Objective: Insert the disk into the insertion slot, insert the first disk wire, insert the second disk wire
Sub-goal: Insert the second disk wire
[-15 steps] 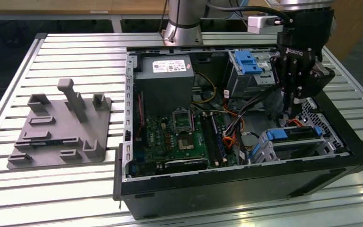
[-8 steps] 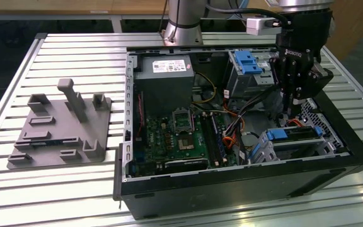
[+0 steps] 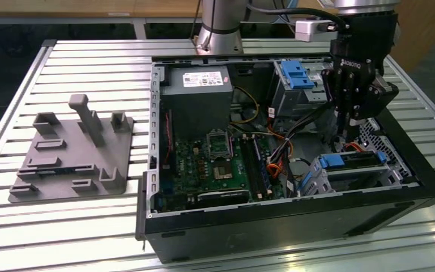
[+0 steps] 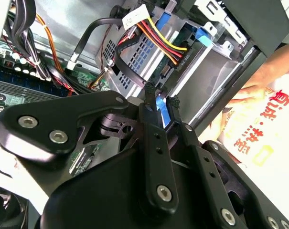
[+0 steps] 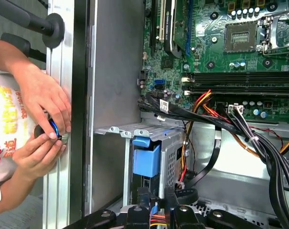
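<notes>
a slatted aluminium bench (image 3: 51, 238) carries the set-up. at the exterior view's left, a grey plastic fixture with upright posts (image 3: 74, 156) lies flat on the slats, well apart from the arm. to its right stands an open black computer case (image 3: 278, 221). inside it, going right, are a grey box-shaped power supply (image 3: 196, 99), a green motherboard (image 3: 210, 167) nearer the front wall, and loose black, red and orange cables (image 3: 278, 153).

at the right side of the case in the exterior view, a taller metal cage with a blue latch (image 3: 297, 76) sits toward the far wall. nearer the front wall is the insertion slot (image 3: 357, 182), a silver-grey perforated sheet-metal drive cage. the disk (image 3: 352, 161), a flat silver drive in a bright blue plastic carrier, sits inside this cage. in the first wrist view the blue carrier end of the disk (image 5: 146, 160) shows at the cage mouth.

the black pincer (image 3: 348, 135) hangs inside the case, just above the drive cage. in the second wrist view its fingers (image 4: 151, 124) stand close together, clamped on a small blue plug (image 4: 161, 106). a flat black cable (image 4: 89, 27) runs up to the fingertips. a bundle of yellow, red and black wires (image 4: 158, 38) ends in a black plug at the cage.

outside the case wall, a person's hand (image 5: 44, 102) and a second hand (image 5: 37, 155) hold a small blue and black item (image 5: 53, 129).
</notes>
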`<action>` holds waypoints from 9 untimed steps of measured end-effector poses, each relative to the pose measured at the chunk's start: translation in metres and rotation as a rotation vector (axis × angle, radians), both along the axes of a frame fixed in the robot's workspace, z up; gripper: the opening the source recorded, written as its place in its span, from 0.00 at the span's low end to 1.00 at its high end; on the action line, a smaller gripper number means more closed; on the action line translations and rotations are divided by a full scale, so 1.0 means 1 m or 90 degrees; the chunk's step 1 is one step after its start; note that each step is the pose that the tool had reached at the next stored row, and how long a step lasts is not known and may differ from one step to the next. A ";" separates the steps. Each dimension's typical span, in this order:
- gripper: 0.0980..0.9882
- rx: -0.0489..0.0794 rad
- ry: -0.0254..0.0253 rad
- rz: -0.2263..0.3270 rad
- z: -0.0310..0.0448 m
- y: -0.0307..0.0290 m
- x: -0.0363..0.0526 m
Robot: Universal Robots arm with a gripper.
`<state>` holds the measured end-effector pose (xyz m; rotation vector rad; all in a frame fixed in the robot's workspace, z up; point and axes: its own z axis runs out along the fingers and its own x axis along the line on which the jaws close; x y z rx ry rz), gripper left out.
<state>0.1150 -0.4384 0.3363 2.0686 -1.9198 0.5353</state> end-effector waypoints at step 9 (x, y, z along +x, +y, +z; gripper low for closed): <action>0.19 -0.001 0.0041 0.000 -0.0004 -0.0001 0.0024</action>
